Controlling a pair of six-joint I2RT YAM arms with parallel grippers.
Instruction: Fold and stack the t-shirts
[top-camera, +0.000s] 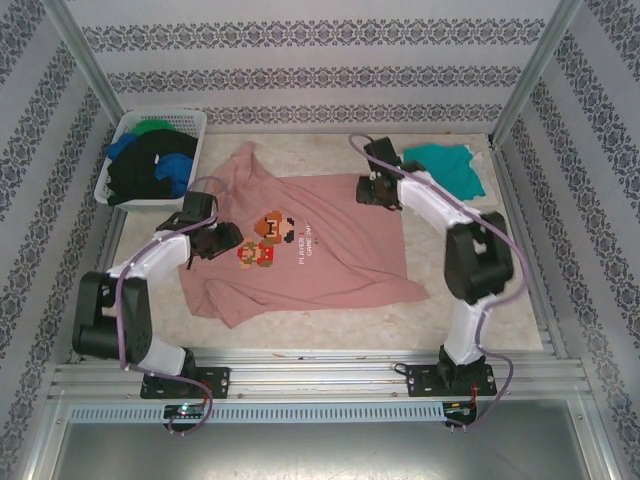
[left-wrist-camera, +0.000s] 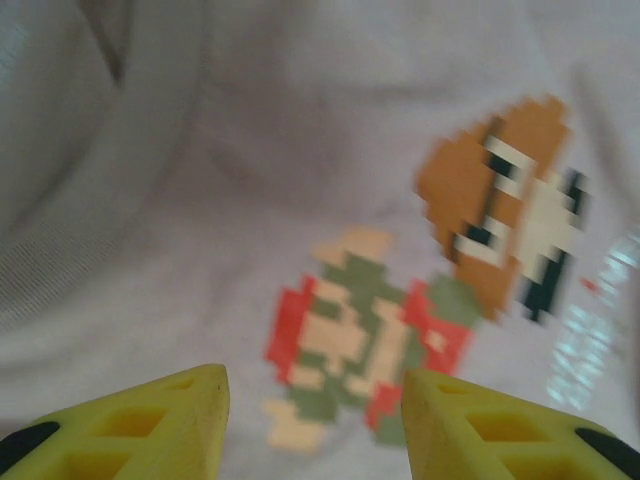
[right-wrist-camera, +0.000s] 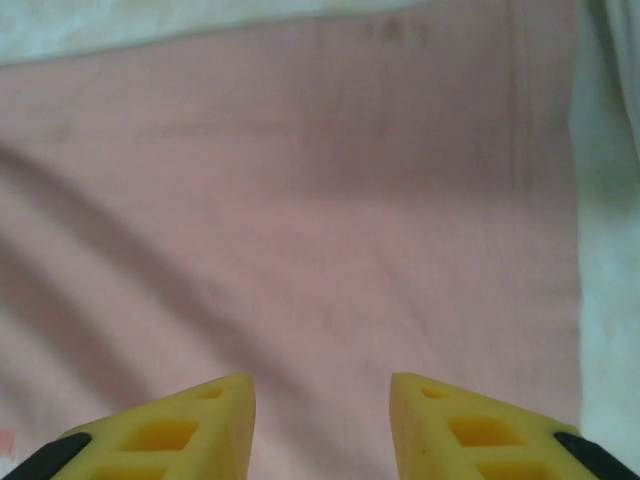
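Note:
A salmon-pink t-shirt (top-camera: 320, 260) lies spread on the table, print side up, its pixel-art print (top-camera: 265, 240) near the middle. My left gripper (top-camera: 222, 240) hovers over the shirt's left part beside the print (left-wrist-camera: 370, 330), open with nothing between its yellow fingers (left-wrist-camera: 170, 420). My right gripper (top-camera: 372, 190) is over the shirt's far right corner, open too, with bare pink cloth (right-wrist-camera: 300, 230) under its fingers (right-wrist-camera: 470, 425). A teal t-shirt (top-camera: 448, 165) lies folded at the back right. Black, blue and green shirts (top-camera: 152, 165) are heaped in the basket.
A white slotted basket (top-camera: 192, 122) stands at the back left corner. Patterned walls and metal posts close in the table. The shirt's edge (right-wrist-camera: 578, 250) meets pale table surface (right-wrist-camera: 610, 330) on the right of the right wrist view.

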